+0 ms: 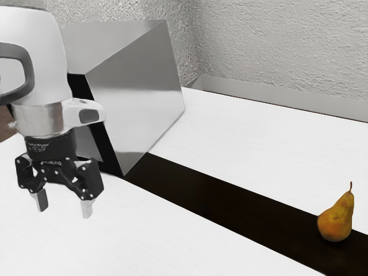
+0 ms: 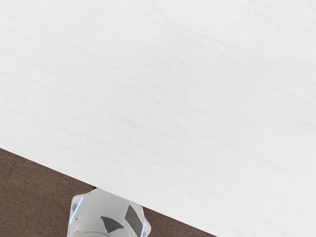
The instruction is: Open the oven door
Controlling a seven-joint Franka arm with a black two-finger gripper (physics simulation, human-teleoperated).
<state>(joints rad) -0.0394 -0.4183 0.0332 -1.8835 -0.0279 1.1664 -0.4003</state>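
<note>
Our arm (image 1: 41, 63) hangs near the oven (image 1: 138, 98), end effector (image 1: 64, 209) spread wide; we'd best square up to its dark-edged front (image 1: 104, 141) before reaching in to pull.

Counter (image 1: 52, 247) beneath claw (image 1: 64, 211): bright, near-white, under even, diffuse light. Oven (image 1: 141, 100) near claw: soft grey sheen, paler low down.

Exterior view: oven (image 1: 138, 98) on worktop (image 1: 259, 132), toward the view's left. Pear (image 1: 335, 223) upright toward the view's right, well apart from oven, on strip (image 1: 201, 190) running from oven's base. Wall (image 1: 276, 46) behind.
</note>
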